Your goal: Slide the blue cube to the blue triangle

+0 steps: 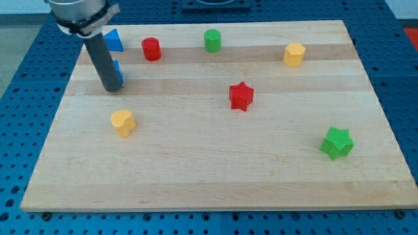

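Note:
The blue triangle (113, 40) lies near the board's top left corner, partly behind the arm. The blue cube (119, 70) sits just below it, mostly hidden behind the dark rod; only a sliver shows at the rod's right side. My tip (112, 88) rests on the board at the cube's lower left, touching or nearly touching it.
A red cylinder (151, 49), a green cylinder (212, 40) and a yellow block (294, 54) stand along the top. A red star (241, 96) is mid-board, a yellow heart (122, 122) at the left, a green star (337, 143) at lower right. The wooden board (215, 176) ends close to the triangle.

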{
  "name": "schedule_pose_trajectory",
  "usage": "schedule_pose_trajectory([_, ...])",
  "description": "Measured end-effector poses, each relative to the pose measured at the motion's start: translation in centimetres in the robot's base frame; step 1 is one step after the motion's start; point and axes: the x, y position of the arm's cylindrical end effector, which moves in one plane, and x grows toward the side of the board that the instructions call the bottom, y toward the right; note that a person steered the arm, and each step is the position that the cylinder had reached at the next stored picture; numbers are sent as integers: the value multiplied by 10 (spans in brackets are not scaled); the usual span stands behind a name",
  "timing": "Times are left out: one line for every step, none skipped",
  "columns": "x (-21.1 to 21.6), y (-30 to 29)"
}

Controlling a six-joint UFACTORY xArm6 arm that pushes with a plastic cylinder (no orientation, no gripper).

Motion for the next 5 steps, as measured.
schedule_pose_trajectory([-24,-24])
schedule_pose_trajectory([-42,-35])
schedule_pose_trajectory([-47,-35])
schedule_pose_trajectory([-51,-28])
schedule_pose_trajectory([-58,-16])
